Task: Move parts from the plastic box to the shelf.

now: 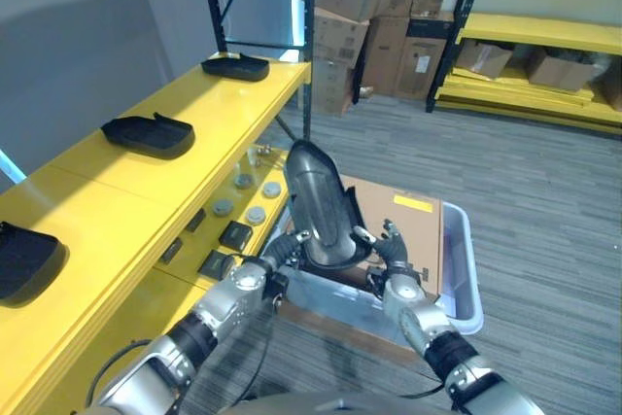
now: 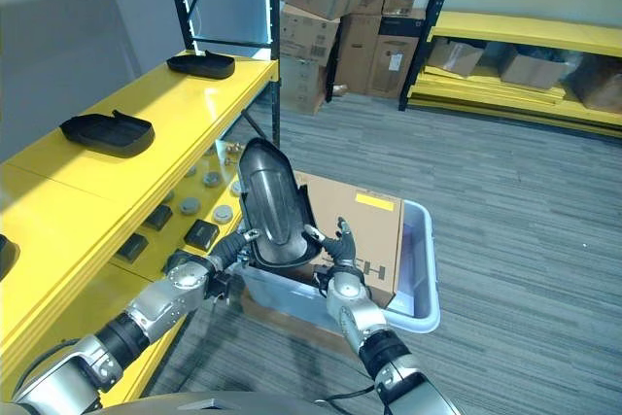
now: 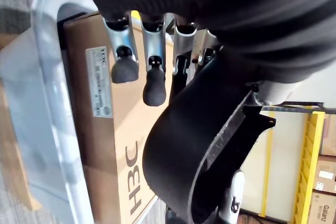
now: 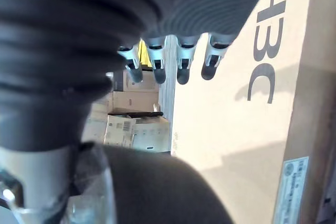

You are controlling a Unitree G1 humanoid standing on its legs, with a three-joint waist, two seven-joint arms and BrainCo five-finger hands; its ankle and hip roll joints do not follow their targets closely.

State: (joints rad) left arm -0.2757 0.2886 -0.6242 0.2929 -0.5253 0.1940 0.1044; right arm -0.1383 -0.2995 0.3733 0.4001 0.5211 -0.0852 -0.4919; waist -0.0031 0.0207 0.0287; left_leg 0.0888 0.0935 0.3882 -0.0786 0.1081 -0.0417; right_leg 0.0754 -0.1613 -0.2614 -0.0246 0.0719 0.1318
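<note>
Both hands are seen nearest the camera, raised over the near end of the plastic box [image 1: 465,269], with a long black part [image 1: 321,206] carried upright between them. The left hand [image 1: 282,252] is set against the part's lower left side with its fingers fairly straight, so it is judged to be pinching the edge between thumb and fingers rather than wrapping; in the left wrist view the fingers [image 3: 152,80] hang beside the curved black shell without being curled round it. The right hand [image 1: 389,252] is placed at the part's lower right, fingers relaxed and spread. A part this long and smooth is probably borne by the left hand's grip on its edge, as the right hand is opening, and it is kept upright so that it clears the box rim.

Inside the pale, translucent box a brown cardboard carton [image 1: 403,230] is laid flat and takes up most of the room; what else lies beneath it cannot be told. The box is set on the grey carpet just beside the yellow shelf [image 1: 146,201].

On the shelf's top board three similar black parts are already laid out in a row, well apart: one at the far end [image 1: 236,67], one in the middle [image 1: 149,134] and one at the near edge [image 1: 27,259]. On the lower board small round and square pieces [image 1: 243,211] are spread. The task is judged to be well under way, with the held part yet to be swung left to the shelf.
</note>
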